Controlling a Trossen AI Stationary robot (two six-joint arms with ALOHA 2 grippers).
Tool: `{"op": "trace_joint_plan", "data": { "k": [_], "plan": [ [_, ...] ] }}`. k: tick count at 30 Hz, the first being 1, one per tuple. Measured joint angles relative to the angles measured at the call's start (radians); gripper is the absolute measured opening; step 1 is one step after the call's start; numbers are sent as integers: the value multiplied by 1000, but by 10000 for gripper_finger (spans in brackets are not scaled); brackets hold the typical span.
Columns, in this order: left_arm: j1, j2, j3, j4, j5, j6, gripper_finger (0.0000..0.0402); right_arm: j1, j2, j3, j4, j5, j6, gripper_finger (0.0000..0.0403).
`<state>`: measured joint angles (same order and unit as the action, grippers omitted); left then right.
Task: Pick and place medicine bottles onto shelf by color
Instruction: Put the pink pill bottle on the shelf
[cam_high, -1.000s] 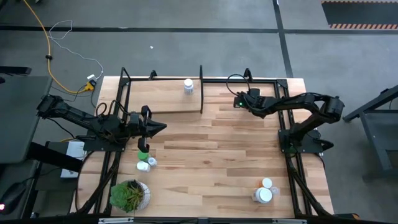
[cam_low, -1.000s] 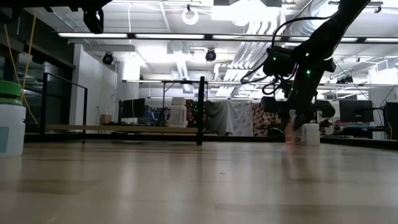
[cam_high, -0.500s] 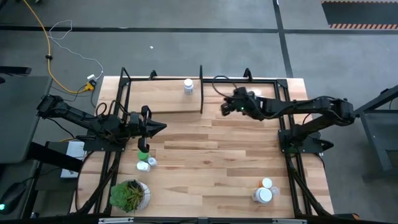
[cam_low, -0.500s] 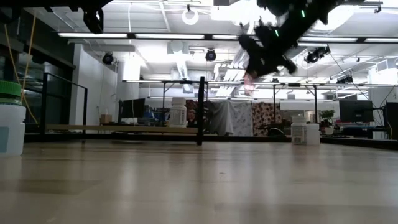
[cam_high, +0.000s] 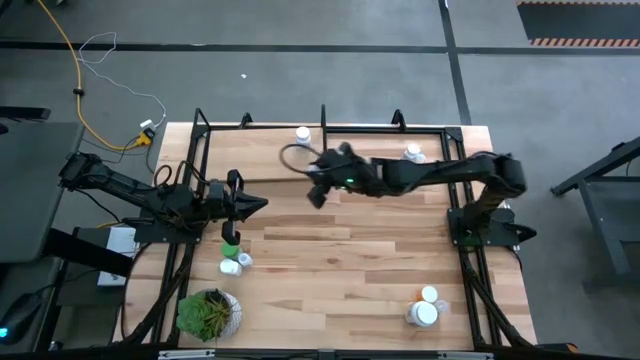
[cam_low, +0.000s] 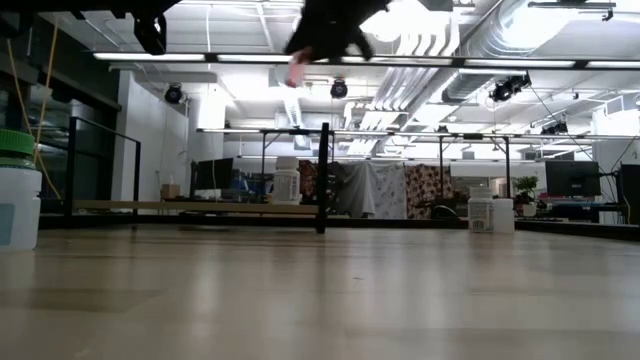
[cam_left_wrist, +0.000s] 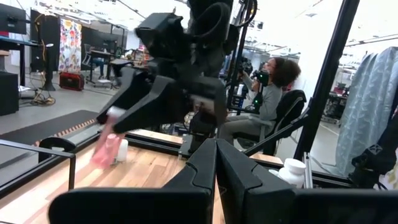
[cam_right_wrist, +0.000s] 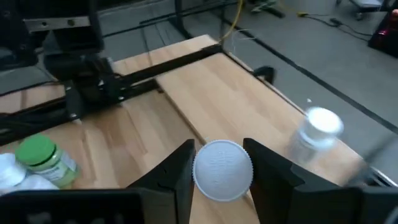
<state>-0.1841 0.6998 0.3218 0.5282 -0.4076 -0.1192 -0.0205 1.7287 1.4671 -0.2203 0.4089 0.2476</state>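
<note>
My right gripper (cam_high: 317, 188) is high over the table's middle, beside the shelf's (cam_high: 262, 160) right post, and is shut on an orange bottle (cam_low: 295, 72) with a white cap (cam_right_wrist: 222, 169). A white bottle (cam_high: 303, 138) stands on the shelf's plank. My left gripper (cam_high: 262, 204) waits shut at the table's left, above a green bottle (cam_high: 231, 240). Two small white bottles (cam_high: 235, 263) lie near the green one. Another white bottle (cam_high: 412, 153) stands at the far right, and more white bottles (cam_high: 425, 310) at the near right. My right gripper pinches the orange bottle between its two fingers (cam_right_wrist: 171, 177), just under the white cap (cam_right_wrist: 222, 155). The fingers slant down toward the table's left. The bottle is lifted clear, and its orange body (cam_left_wrist: 106, 146) reaches down below the fingers.
A leafy plant in a pot (cam_high: 208, 312) stands at the near left corner. The shelf's black upright posts (cam_high: 323, 140) rise close to my right gripper. A black rod frame (cam_high: 455, 190) runs along the table's edges. A seated person (cam_left_wrist: 270, 93) is beyond the table.
My right gripper has lifted the orange bottle off the table at the far right. It has swung high and leftward across the table to the shelf's right post. A white bottle that the arm covered at the far right now shows.
</note>
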Motion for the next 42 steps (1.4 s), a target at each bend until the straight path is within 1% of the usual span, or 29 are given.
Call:
{"op": "trace_joint_plan", "data": {
  "k": [3, 6, 12, 17, 20, 28, 32, 34, 37, 38, 39, 42],
  "plan": [
    [0, 0, 0, 0, 0, 0, 0, -16, 111, 111, -40, -1, -30, 119],
    [0, 0, 0, 0, 0, 0, 0, -37, 213, 213, -88, 29, -36, 119],
    [0, 0, 0, 0, 0, 0, 0, -91, 390, 377, -203, 69, 86, 119],
    [0, -6, 0, 12, 0, -4, 0, -135, 481, 466, -290, 88, 182, 119],
    [0, -14, 0, 16, 4, -8, 0, -151, 503, 493, -303, 100, 187, 119],
    [0, -16, 0, 13, 4, -8, 0, -144, 503, 493, -328, 121, 191, 119],
    [0, -17, 0, 13, 4, -8, 0, -112, 489, 489, -321, 107, 117, 119],
    [0, -18, 0, 14, 5, -8, 0, -95, 475, 488, -312, 108, 57, 119],
    [0, -22, 0, 14, 6, -8, 0, -72, 455, 489, -250, 108, -58, 119],
    [-1, -23, 0, 17, 10, -8, 0, -67, 454, 489, -223, 94, -98, 119],
    [-1, -26, 0, 17, 18, -8, 0, -63, 454, 489, -201, 58, -134, 119],
    [-7, -34, 0, 30, 58, -8, 0, -65, 457, 470, -129, -92, -207, 119]
  ]
}}
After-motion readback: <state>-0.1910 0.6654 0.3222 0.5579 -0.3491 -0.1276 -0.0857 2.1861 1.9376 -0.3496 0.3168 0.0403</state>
